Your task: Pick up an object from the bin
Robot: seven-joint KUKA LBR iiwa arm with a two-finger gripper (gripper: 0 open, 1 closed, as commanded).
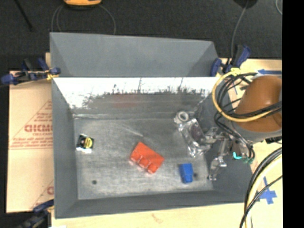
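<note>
Where the arm comes in from the right, the fingers [192, 137] stand low over the right-hand part of the bin [64, 141] floor, close to its right wall. They show as a silvery cluster of metal parts. It cannot be told how far they are parted, nor whether anything sits between them.

Item 1. Small blue block [186, 172]: on the floor just frontward of the fingers, near the front right corner. A candidate for the pick.

Item 2. Red piece [146, 158]: flat, lobed along one edge, mid-floor, left of the blue block and clear of it.

Item 3. Small yellow-and-black thing [85, 142]: far left of the floor, near the left wall, well apart from the rest.

Item 4. Orange cover [259, 103] and looped cables [215, 98]: robot parts, above the right rim.

Hazards, as judged: the blue block lies near the sloping front wall, so a descent slightly off could shove it to the foot of that wall instead of enclosing it. The red piece looks broad and might slip from a pinch on its edge. Work this near the right wall could scrape it.

Markings: none legible on any item. The yellow-and-black thing may carry a label, too small to read.
</note>
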